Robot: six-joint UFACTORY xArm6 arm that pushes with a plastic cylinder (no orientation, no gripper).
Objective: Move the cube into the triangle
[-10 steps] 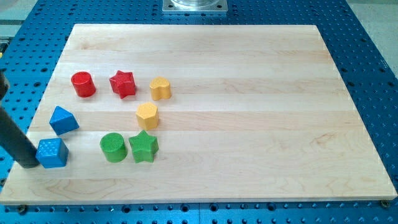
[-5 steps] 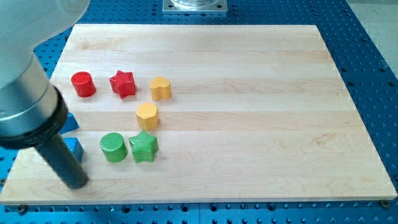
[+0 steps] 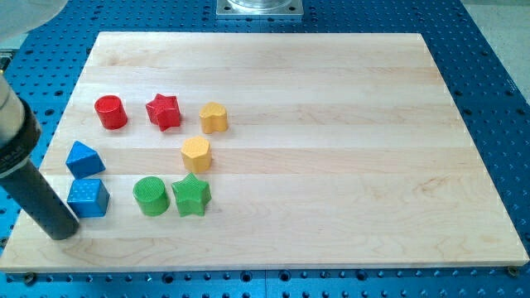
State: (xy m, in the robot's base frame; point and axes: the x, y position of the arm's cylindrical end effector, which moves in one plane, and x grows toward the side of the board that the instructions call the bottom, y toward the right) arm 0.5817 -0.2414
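Note:
The blue cube [image 3: 89, 198] sits near the board's left edge, right below the blue triangle [image 3: 84, 158], almost touching it. My tip [image 3: 61, 234] rests on the board just below and left of the cube, a small gap away. The rod slants up to the view's left, and the arm's grey body shows at the left edge.
A green cylinder [image 3: 151, 196] and a green star [image 3: 191, 195] stand right of the cube. A yellow hexagon [image 3: 196, 154], a yellow heart [image 3: 214, 117], a red star [image 3: 164, 111] and a red cylinder [image 3: 110, 112] lie above them. The wooden board [image 3: 331, 165] ends just left of the blue blocks.
The cube has shifted right and up, from below-left of the triangle to directly under it. My tip swung right in front of the blue blocks, then back left below the cube.

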